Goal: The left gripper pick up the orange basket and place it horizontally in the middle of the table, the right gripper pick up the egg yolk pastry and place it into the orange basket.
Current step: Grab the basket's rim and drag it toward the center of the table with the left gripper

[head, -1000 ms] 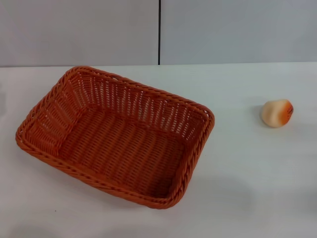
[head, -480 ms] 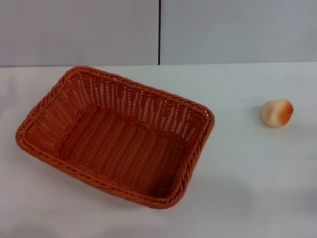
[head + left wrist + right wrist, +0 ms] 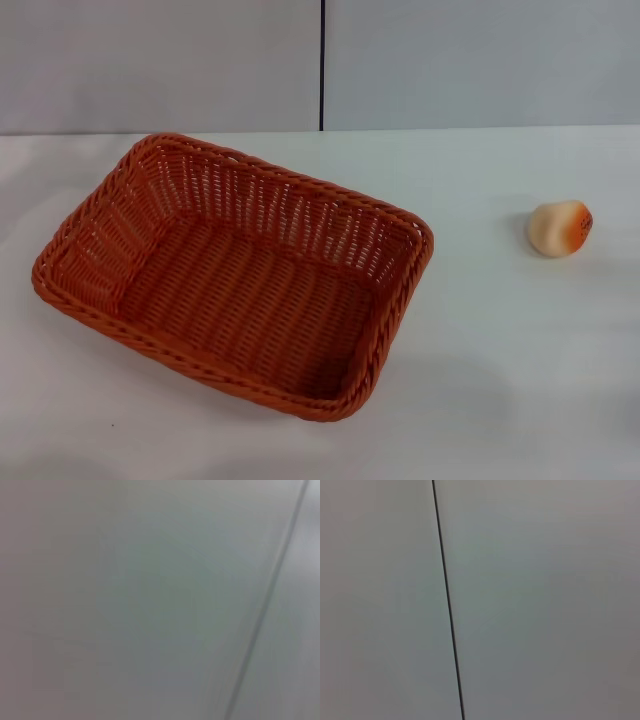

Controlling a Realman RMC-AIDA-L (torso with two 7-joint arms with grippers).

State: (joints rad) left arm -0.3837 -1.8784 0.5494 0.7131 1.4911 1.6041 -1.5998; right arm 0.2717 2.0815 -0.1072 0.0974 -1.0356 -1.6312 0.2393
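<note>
- Over on your left, the orange basket [image 3: 235,275] sits empty on the white surface [image 3: 500,350], skewed so its long side runs diagonally from the far left toward the near middle. It is left of centre and not yet squared up.
- Neither arm shows in the head view. The left wrist view gives you only a pale grey panel with one dark seam, so the left gripper is nowhere near the basket, and you cannot tell whether its fingers are open or closed.
- Moving right, bare surface separates the basket from the egg yolk pastry [image 3: 559,228], which rests well apart from it toward the far right, browned patch facing right.
- The right wrist view is the same story, a grey wall panel [image 3: 530,600] and a seam; the right gripper is out of sight and its fingers cannot be judged either.
- Watch-outs, as I read it: the braided rim is thick and the sides slope, so a shallow pinch could slip and leave the basket crooked or tipped when you turn it.
- The pastry is round and looks soft; a off-centre close could roll it away toward the edge, and a hard squeeze could crush it.
- Against half a second ago: basket and pastry have not shifted at all, and no arm has entered.
</note>
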